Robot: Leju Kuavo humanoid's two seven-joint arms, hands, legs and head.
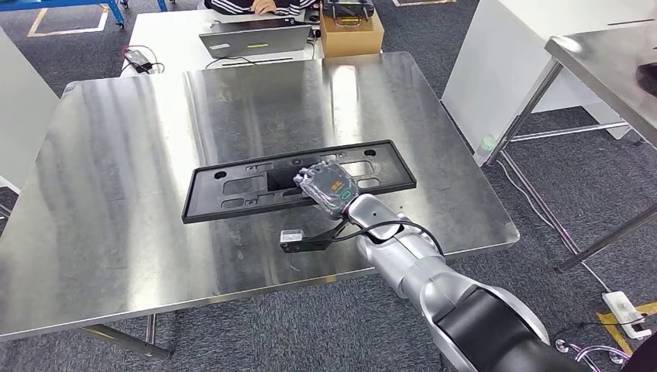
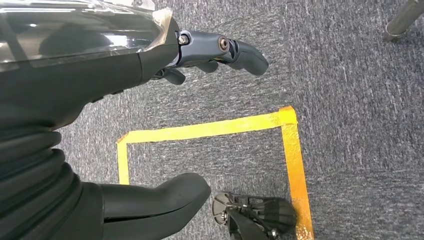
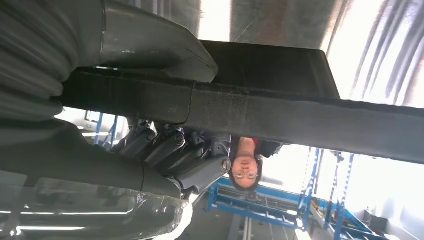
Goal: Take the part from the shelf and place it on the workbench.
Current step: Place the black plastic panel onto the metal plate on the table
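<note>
The part (image 1: 232, 186) is a long flat black plastic panel with several cutouts, held above the middle of the steel workbench (image 1: 116, 155). My right hand (image 1: 329, 186) reaches over the bench's near edge and grips the panel's near long edge, right of its middle. In the right wrist view the thumb (image 3: 150, 47) presses one face of the panel (image 3: 300, 120) and the dark fingers (image 3: 170, 150) curl against the other. My left hand (image 2: 75, 75) hangs over the carpet, fingers (image 2: 235, 50) apart, holding nothing.
Behind the workbench a white table carries a laptop (image 1: 256, 39) and a cardboard box (image 1: 351, 31), with a person (image 1: 256, 6) seated there. A second steel table (image 1: 612, 70) and a white cabinet (image 1: 527, 54) stand at the right. Yellow tape (image 2: 210, 130) marks the carpet.
</note>
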